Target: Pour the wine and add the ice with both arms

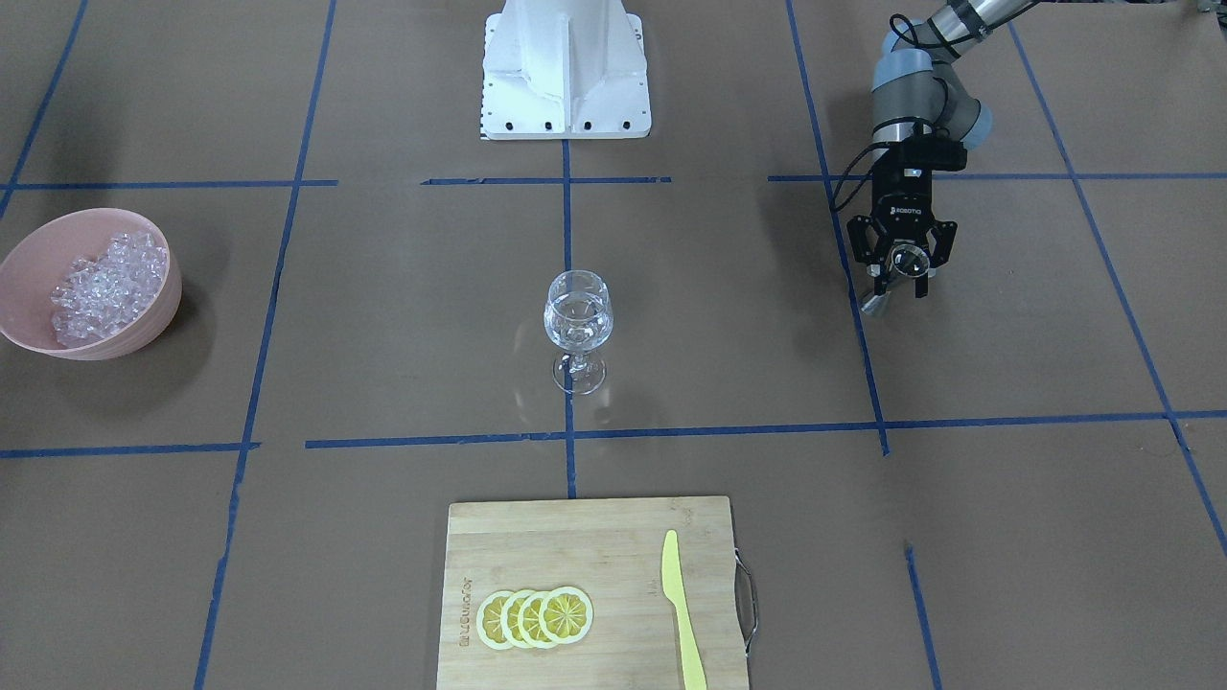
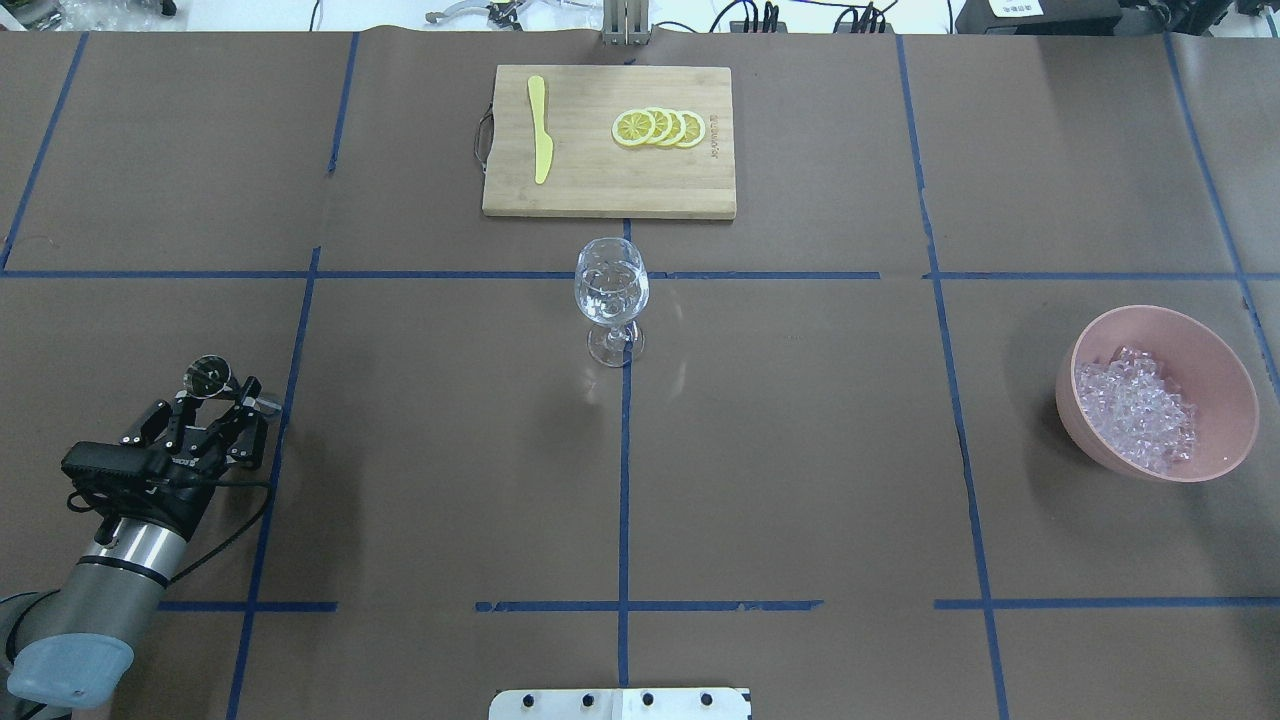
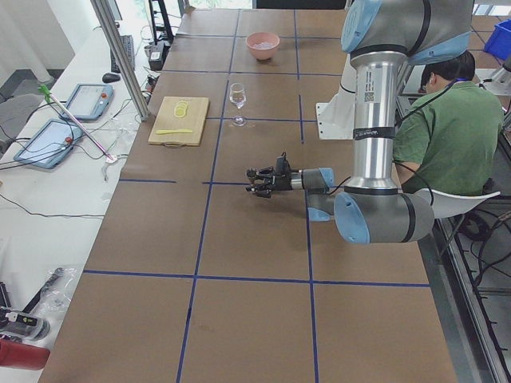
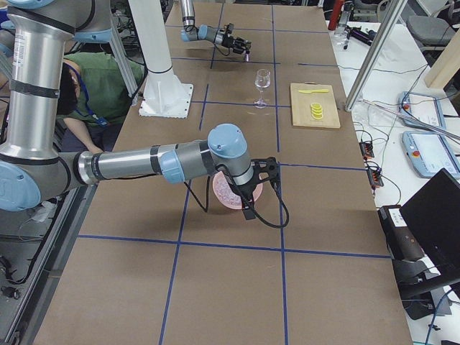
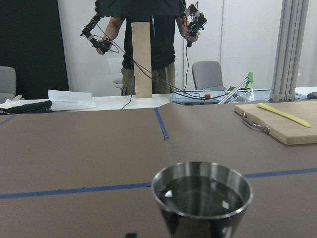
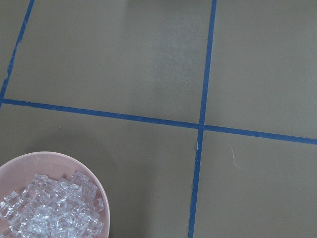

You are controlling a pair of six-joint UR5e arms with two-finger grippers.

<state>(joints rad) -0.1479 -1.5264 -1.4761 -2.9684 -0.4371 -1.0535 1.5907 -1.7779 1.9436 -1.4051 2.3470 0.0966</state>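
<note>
A clear wine glass stands upright mid-table, with a little clear liquid in its bowl; it also shows from overhead. My left gripper is shut on a small steel cup, held upright far from the glass toward my left side. The left wrist view looks into the cup; its inside is shiny. A pink bowl of ice sits at my right. My right gripper hovers over that bowl; it is open. The right wrist view shows the ice at lower left.
A wooden cutting board with lemon slices and a yellow knife lies beyond the glass. The white pedestal stands at the robot's side. An operator sits behind the robot. Blue tape lines cross the brown table.
</note>
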